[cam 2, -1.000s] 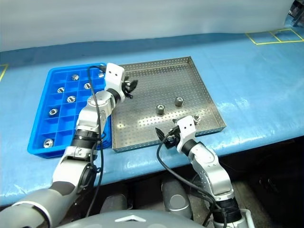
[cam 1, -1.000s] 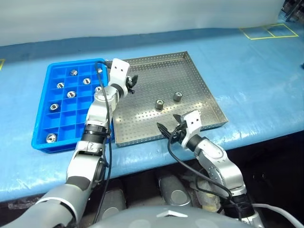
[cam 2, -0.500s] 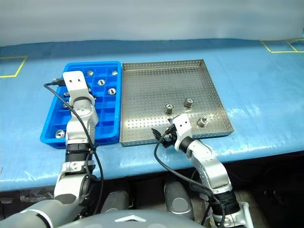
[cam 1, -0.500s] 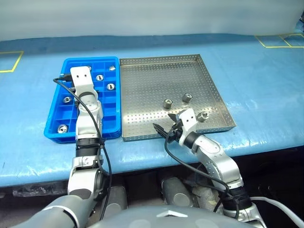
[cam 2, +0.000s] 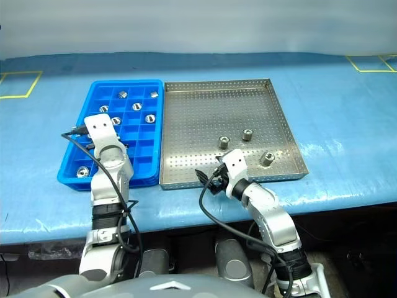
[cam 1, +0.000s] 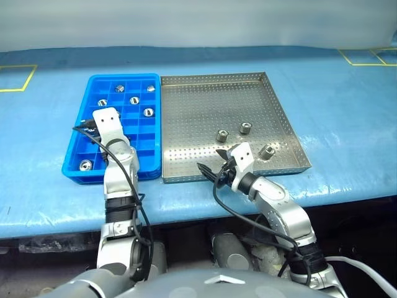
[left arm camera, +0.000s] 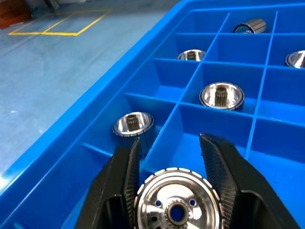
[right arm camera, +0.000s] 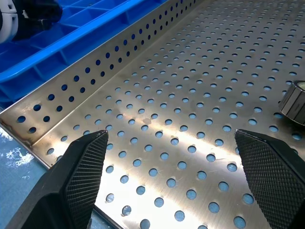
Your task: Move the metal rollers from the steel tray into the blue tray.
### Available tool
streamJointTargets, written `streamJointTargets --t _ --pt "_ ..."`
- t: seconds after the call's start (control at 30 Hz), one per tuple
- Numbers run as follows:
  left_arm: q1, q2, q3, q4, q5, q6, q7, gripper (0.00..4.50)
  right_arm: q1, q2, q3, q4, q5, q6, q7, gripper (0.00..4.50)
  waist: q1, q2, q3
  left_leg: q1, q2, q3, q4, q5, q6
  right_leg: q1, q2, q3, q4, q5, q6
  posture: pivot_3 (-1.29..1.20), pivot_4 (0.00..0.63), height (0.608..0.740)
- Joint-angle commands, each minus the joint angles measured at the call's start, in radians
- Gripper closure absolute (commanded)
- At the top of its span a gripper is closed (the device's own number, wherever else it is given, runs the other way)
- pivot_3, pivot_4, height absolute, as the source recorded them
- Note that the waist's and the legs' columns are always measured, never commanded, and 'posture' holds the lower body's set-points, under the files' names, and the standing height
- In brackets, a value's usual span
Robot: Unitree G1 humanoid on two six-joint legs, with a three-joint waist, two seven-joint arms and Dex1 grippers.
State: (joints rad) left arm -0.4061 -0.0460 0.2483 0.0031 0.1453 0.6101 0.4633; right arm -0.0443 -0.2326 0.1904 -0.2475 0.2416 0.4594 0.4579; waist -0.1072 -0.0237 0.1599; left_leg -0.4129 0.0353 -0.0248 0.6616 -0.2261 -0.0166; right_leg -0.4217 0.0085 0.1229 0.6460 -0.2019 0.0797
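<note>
Left pincer point(left arm camera: 174, 176) is clamped on one of the metal rollers point(left arm camera: 175, 210), its two black fingers pressed against the roller's sides, and it hangs over the near left part of the blue tray point(cam 1: 77, 133), just above a compartment. Placing is the step in hand: the roller has to go down into a free cell, not one of the neighbouring cells that already hold rollers, so the next move calls for a short descent, then parting the fingers. Right pincer point(right arm camera: 171, 171) stands spread wide and holds nothing, poised low over the near left corner of the steel tray point(cam 1: 186, 177) on the blue worktop point(cam 1: 347, 112). Three rollers point(cam 1: 221, 135) lie on the perforated floor of that tray, close to the right pincer, so several more transfers look to be left.
</note>
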Motion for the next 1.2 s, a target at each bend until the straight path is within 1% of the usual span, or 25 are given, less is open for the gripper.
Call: streamJointTargets --t 0.03,0.13,0.17,0.2,0.27,0.33,0.47,0.57,0.63,0.73,0.8,0.9,1.03,1.2 --pt "0.007 -0.009 0.007 -0.026 -0.003 0.024 0.011 1.82 -0.017 0.003 -0.006 -0.019 0.000 -0.015 0.000 0.00 0.000 0.000 0.000 0.000 0.000 0.000 0.000 0.000 0.000 0.000 0.000 0.000 0.000 0.000 0.000 -0.04 0.150 0.740" --pt "-0.003 0.024 -0.027 -0.048 -0.003 -0.042 -0.042 0.83 -0.021 0.003 -0.009 -0.018 0.000 -0.017 0.000 0.00 0.001 0.000 0.000 0.001 0.000 0.000 0.000 0.000 0.000 0.001 0.000 0.000 0.000 0.000 0.000 -0.04 0.150 0.740" --pt "-0.006 0.037 -0.040 -0.062 -0.010 -0.080 -0.073 0.58 -0.020 0.004 -0.013 -0.021 0.002 -0.018 -0.002 0.00 0.001 0.000 0.000 0.001 0.000 0.000 0.000 0.000 0.000 0.001 0.000 0.000 0.000 0.000 0.000 -0.04 0.150 0.740" --pt "-0.006 0.047 -0.051 -0.074 -0.023 -0.113 -0.110 0.58 -0.018 0.006 -0.018 -0.024 0.006 -0.019 -0.004 0.00 0.002 0.000 0.000 0.001 0.000 0.000 0.000 0.000 0.000 0.001 0.000 0.000 0.000 0.000 -0.001 -0.05 0.150 0.740" --pt "-0.001 0.077 -0.091 -0.104 -0.086 -0.215 -0.255 0.58 -0.013 0.024 -0.043 -0.042 0.040 -0.017 -0.007 0.00 0.001 0.000 0.000 0.000 0.000 0.000 0.000 0.000 0.000 0.001 0.000 0.000 -0.001 -0.001 -0.001 -0.05 0.150 0.740" --pt "0.000 0.100 -0.131 -0.128 -0.148 -0.287 -0.390 0.58 -0.011 0.059 -0.096 -0.073 0.117 -0.008 -0.008 0.00 0.001 0.000 0.000 -0.001 0.000 0.000 0.000 0.000 0.000 0.000 0.000 0.000 -0.001 -0.001 -0.001 -0.07 0.150 0.740" --pt "0.005 0.134 -0.200 -0.152 -0.236 -0.327 -0.587 0.58 -0.024 0.100 -0.192 -0.139 0.301 0.058 0.010 0.00 -0.002 0.000 0.000 -0.001 0.000 0.001 -0.001 0.000 0.000 0.000 -0.001 0.000 -0.001 -0.001 -0.001 -0.08 0.150 0.740" --pt "0.031 0.161 -0.238 -0.170 -0.258 -0.308 -0.660 0.58 -0.039 0.103 -0.238 -0.183 0.383 0.092 -0.007 0.00 -0.010 0.000 0.000 -0.001 0.000 0.000 -0.001 0.000 0.000 0.000 0.000 0.000 -0.002 -0.001 -0.002 -0.09 0.150 0.740" --pt "0.064 0.195 -0.277 -0.187 -0.257 -0.300 -0.717 0.58 -0.062 0.090 -0.254 -0.197 0.367 0.112 -0.060 0.00 -0.018 0.001 0.000 0.000 0.000 0.000 -0.003 0.000 0.000 0.000 0.000 0.000 -0.002 -0.001 -0.001 -0.09 0.150 0.740" --pt "0.116 0.218 -0.305 -0.225 -0.287 -0.274 -0.778 0.58 -0.117 0.045 -0.229 -0.173 0.265 0.177 -0.170 0.00 -0.024 0.001 0.000 -0.001 0.001 0.001 -0.004 0.000 0.000 -0.002 0.000 0.000 -0.001 -0.001 -0.002 -0.09 0.150 0.740" --pt "0.141 0.229 -0.313 -0.247 -0.301 -0.253 -0.801 0.58 -0.150 0.026 -0.207 -0.148 0.224 0.220 -0.211 0.00 -0.022 0.001 0.000 -0.002 0.001 0.001 -0.004 0.000 0.000 -0.003 0.000 0.000 0.000 -0.001 -0.002 -0.08 0.150 0.740" --pt "0.188 0.255 -0.325 -0.286 -0.322 -0.231 -0.850 0.58 -0.204 0.016 -0.180 -0.092 0.195 0.298 -0.242 0.00 -0.022 0.001 0.000 -0.001 0.001 0.001 -0.004 0.000 0.000 -0.003 0.000 0.000 0.000 -0.001 -0.002 -0.07 0.150 0.740" --pt "0.253 0.290 -0.337 -0.341 -0.326 -0.236 -0.882 0.58 -0.274 0.033 -0.181 -0.009 0.218 0.412 -0.249 0.00 -0.016 0.001 0.000 -0.002 0.001 0.001 -0.005 0.000 0.000 -0.003 0.000 0.000 -0.001 -0.001 -0.002 -0.04 0.150 0.740" --pt "0.315 0.292 -0.344 -0.397 -0.340 -0.252 -0.893 0.58 -0.346 0.035 -0.164 0.111 0.161 0.425 -0.258 0.00 0.001 0.001 0.000 -0.002 0.001 0.001 -0.005 0.000 0.000 -0.004 0.000 0.000 -0.001 -0.001 -0.002 0.02 0.150 0.740"
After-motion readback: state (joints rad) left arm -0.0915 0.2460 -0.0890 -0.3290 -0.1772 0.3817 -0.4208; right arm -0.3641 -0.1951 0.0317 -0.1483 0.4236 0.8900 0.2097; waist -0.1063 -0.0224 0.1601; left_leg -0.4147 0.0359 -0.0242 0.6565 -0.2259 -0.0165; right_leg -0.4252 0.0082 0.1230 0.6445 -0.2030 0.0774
